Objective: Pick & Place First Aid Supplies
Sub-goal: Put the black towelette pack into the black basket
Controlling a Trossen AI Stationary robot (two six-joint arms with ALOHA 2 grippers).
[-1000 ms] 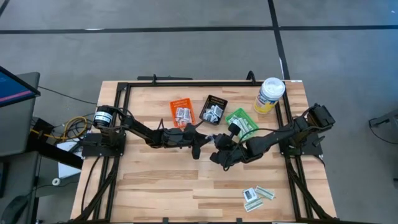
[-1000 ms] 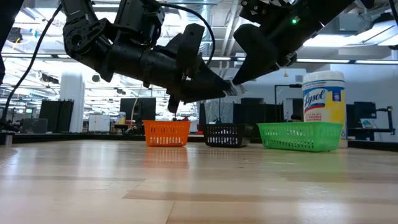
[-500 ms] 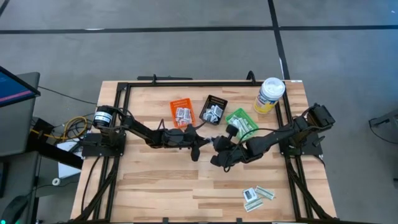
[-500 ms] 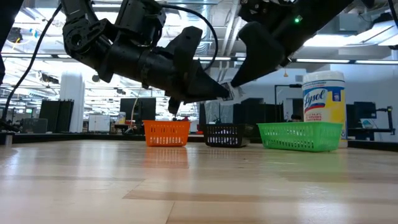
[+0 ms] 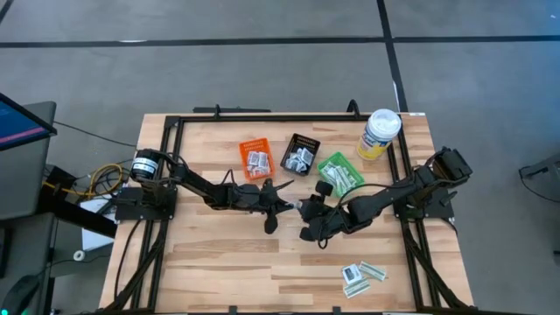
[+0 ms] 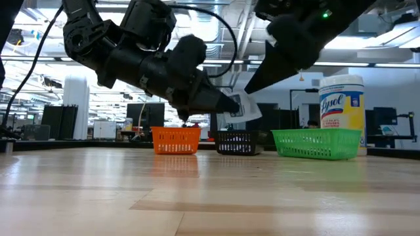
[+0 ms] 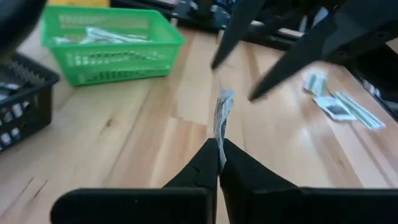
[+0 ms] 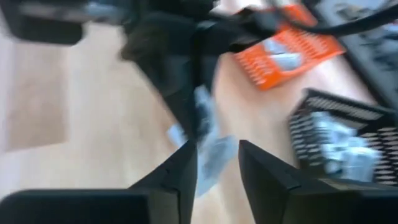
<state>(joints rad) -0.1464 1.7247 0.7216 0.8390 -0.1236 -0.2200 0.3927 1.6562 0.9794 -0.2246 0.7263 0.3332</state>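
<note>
Sorting looks well along to us: the orange bin (image 5: 257, 158), the black bin (image 5: 302, 154) and the green bin (image 5: 340, 174) each hold packets already, while only a small cluster of loose packets (image 5: 361, 275) lies on the table (image 5: 219, 254), well apart from both sets of jaws. One white packet (image 7: 222, 118) is in play right now, and we find it pinched edge-on between the closed fingers of our left gripper (image 7: 219, 149), sticking straight out past the fingertips. Our right gripper (image 8: 216, 158) sits just opposite, its fingers parted with a gap between them, the packet lying just ahead of that gap rather than inside it. We judge this to be a hand-over in mid-air, with the left side now holding the packet. Both arms reach low and nearly level toward the middle of the table, meeting tip to tip above the wood, with the three bins just beyond the jaws. What remains, as we read it, is dropping this packet in its bin and clearing the last few.
</note>
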